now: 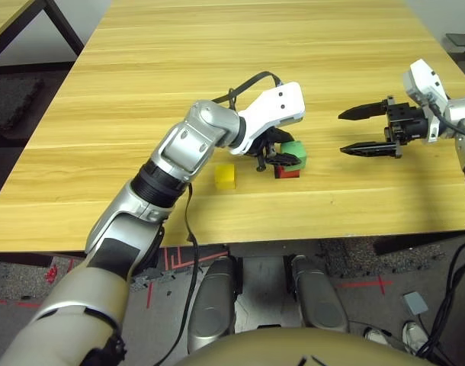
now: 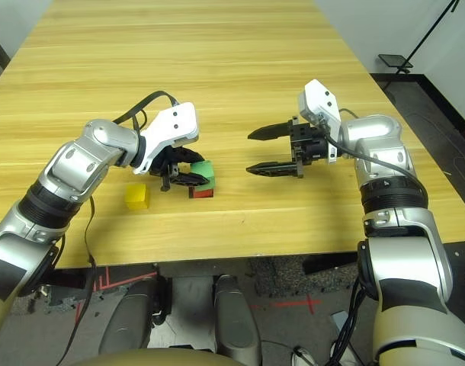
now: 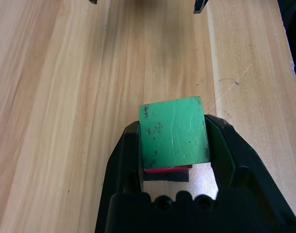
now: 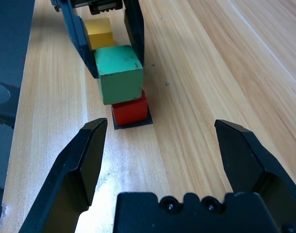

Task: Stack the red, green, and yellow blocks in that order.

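Bare wooden table [image 1: 217,76] stretches wide behind and right of the stack; the left gripper [image 1: 282,158] clamps the green block [image 1: 295,152] over the red block [image 1: 288,172], while the yellow block [image 1: 226,176] crowds its left side.

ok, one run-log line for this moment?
left end effector: shut on green block | green block: over red block | yellow block: on table | right end effector: open, empty
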You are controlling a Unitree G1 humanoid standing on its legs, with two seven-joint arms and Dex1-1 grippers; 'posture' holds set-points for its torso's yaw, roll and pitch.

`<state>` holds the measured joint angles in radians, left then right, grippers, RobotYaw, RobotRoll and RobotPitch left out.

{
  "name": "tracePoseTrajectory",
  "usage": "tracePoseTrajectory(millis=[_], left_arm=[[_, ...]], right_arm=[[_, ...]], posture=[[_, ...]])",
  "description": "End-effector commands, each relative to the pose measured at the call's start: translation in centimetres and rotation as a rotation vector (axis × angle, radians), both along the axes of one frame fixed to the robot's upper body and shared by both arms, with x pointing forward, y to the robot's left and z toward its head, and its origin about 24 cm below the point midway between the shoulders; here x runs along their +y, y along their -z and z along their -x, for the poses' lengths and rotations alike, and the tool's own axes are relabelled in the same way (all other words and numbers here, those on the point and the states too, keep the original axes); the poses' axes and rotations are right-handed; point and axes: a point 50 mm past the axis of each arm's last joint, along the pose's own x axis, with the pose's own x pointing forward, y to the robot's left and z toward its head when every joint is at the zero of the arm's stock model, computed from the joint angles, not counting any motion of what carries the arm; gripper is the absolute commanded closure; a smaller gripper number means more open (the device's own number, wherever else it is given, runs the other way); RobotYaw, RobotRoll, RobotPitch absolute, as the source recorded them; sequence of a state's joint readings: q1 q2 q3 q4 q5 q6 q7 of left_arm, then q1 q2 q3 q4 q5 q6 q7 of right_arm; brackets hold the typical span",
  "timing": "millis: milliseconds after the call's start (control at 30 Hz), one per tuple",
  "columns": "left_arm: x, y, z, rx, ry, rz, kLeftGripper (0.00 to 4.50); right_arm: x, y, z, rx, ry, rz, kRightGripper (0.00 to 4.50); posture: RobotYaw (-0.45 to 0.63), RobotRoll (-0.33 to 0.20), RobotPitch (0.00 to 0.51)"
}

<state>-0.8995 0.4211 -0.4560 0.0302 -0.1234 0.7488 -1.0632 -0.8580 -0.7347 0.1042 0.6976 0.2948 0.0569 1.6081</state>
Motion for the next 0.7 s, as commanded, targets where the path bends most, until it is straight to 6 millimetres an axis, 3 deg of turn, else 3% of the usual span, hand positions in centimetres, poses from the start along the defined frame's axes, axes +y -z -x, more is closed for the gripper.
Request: tracePoseTrajectory(millis=[33, 433, 600, 667, 700], left_arm=[[-0.3, 0.1, -0.2, -0.018, 0.019, -0.025, 2.47], [-0.7, 0.8, 0.1, -0.022, 0.049, -0.037, 2.47], [-0.2, -0.2, 0.6, -0.047, 0.06, -0.013, 0.79], [1.0, -1.3, 0.7, -0.079, 0.043, -0.01, 0.11], [1.9, -1.9, 0.8, -0.098, 0.034, -0.022, 0.05]], right_arm=[[0.0, -0.1, 0.1, -0.005, -0.005, -0.019, 0.0], [-0.2, -0.1, 0.1, -0.011, 0.018, -0.032, 0.0], [-0.3, -0.1, 0.1, -0.011, 0.026, -0.031, 0.0], [-0.4, -0.3, 0.0, -0.014, 0.029, -0.03, 0.0], [-0.4, -0.3, 0.0, -0.015, 0.03, -0.03, 0.0]], posture=[[0.12, 0.052, 0.17], [0.12, 0.053, 0.174], [0.13, 0.049, 0.172], [0.14, 0.046, 0.171], [0.14, 0.046, 0.171]])
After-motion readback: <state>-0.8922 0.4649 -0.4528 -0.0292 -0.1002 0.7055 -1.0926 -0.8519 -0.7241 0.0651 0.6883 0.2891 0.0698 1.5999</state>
